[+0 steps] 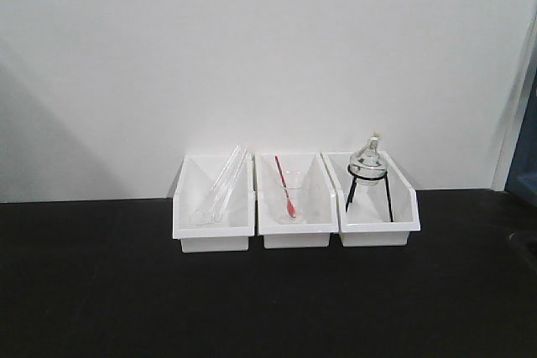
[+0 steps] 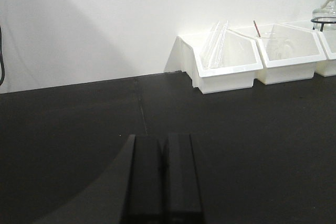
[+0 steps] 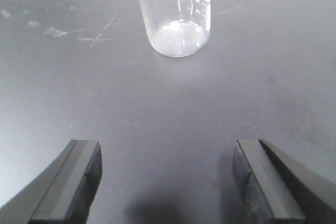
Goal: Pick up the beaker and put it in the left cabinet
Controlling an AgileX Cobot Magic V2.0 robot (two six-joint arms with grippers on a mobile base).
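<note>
A clear glass beaker (image 3: 176, 19) with white graduation marks stands upright on the dark tabletop at the top of the right wrist view; its rim is cut off by the frame. My right gripper (image 3: 167, 153) is open and empty, its jaws wide apart, a short way in front of the beaker and centred on it. My left gripper (image 2: 164, 140) is shut and empty, low over the black table, well short of the white bins. Neither gripper shows in the front view. The left cabinet is out of view.
Three white bins stand against the wall: the left bin (image 1: 214, 232) holds long glass tubes (image 1: 220, 190), the middle bin (image 1: 295, 232) a small clear glass vessel (image 1: 291, 200) with a red rod, the right bin (image 1: 377, 230) a glass burner (image 1: 367, 161) on a black tripod.
</note>
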